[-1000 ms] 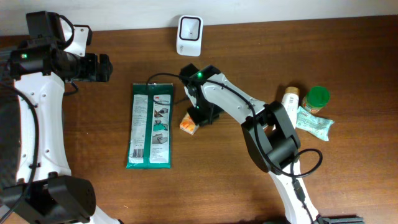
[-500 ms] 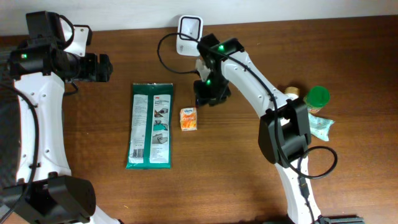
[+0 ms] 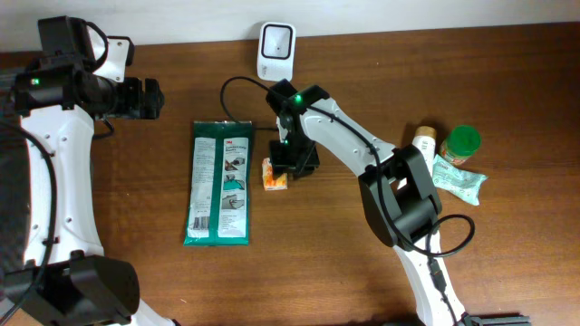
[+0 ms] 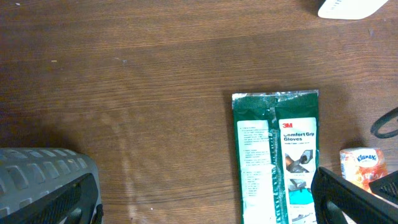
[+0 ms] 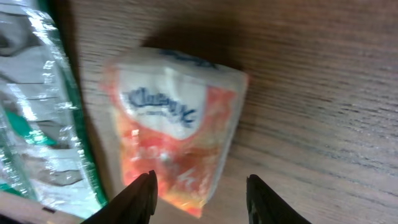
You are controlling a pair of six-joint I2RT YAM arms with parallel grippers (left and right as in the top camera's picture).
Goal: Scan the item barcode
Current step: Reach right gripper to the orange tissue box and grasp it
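A small orange and white Kleenex tissue pack (image 3: 272, 177) lies flat on the wooden table, just right of a green 3M glove packet (image 3: 220, 181). My right gripper (image 3: 292, 161) hovers over the pack's right edge. In the right wrist view its fingers stand open (image 5: 200, 186) above the pack (image 5: 177, 124), the left fingertip (image 5: 144, 193) over the orange wrapper, the right one over bare wood. The white scanner (image 3: 275, 47) stands at the back edge. My left gripper (image 3: 149, 98) is open at the far left, holding nothing, high over the table (image 4: 199, 205).
A white bottle (image 3: 423, 143), a green-lidded jar (image 3: 463, 143) and a pale wipes packet (image 3: 459, 178) sit at the right. A black cable (image 3: 237, 91) loops from my right arm toward the glove packet (image 4: 277, 155). Bare wood lies in front.
My right gripper opened wider, swung up toward the scanner without the tissue pack, then came back down over it. The pack stays on the table. The left arm has not moved.
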